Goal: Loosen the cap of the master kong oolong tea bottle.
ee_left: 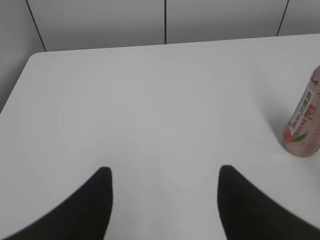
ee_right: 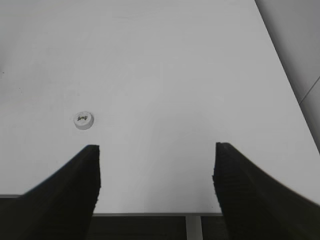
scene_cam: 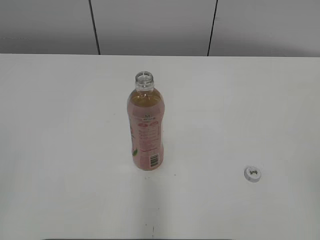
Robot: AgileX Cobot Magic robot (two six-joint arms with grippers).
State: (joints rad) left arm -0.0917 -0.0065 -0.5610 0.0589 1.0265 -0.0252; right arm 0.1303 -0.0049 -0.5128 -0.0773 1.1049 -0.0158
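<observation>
The bottle (scene_cam: 146, 125) stood upright mid-bench (scene_cam: 60, 150) with its neck bare; the cap (scene_cam: 252, 173) lay well apart to its right. Both the left gripper (ee_left: 162, 200) and the right gripper (ee_right: 156, 185) hung empty, fingers spread wide. The loosening looked finished, with nothing further called for.
</observation>
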